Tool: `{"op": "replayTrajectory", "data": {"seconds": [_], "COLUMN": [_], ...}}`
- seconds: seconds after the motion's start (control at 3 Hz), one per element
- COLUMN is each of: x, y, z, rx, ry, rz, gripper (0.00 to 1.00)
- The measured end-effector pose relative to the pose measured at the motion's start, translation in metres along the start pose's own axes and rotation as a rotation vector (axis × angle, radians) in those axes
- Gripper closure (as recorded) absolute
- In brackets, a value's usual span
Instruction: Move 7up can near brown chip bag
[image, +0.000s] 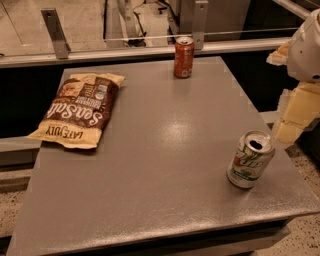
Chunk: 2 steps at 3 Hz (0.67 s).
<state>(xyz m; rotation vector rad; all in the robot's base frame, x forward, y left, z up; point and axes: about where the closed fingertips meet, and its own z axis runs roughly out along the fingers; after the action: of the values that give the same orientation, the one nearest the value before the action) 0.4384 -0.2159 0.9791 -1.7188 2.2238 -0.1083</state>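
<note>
The 7up can, white and silver with green markings and an opened silver top, stands on the grey table near its right front edge. The brown chip bag lies flat at the table's left rear, its white lettering upside down and its yellow-tan band towards the front. My gripper hangs at the right edge of the view, just right of and slightly behind the can, not touching it. The can and the bag are far apart, on opposite sides of the table.
An orange-red soda can stands upright at the table's back edge, centre right. A metal rail with posts runs behind the table. The table's right edge drops off just past the 7up can.
</note>
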Motion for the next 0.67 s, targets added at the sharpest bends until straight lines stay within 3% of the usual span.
{"op": "replayTrajectory", "data": {"seconds": [0.67], "x": [0.0035], "y": [-0.0006], "z": [0.0002], "rx": [-0.003], "ry": [-0.03], "rz": [0.006], "gripper": [0.0]}}
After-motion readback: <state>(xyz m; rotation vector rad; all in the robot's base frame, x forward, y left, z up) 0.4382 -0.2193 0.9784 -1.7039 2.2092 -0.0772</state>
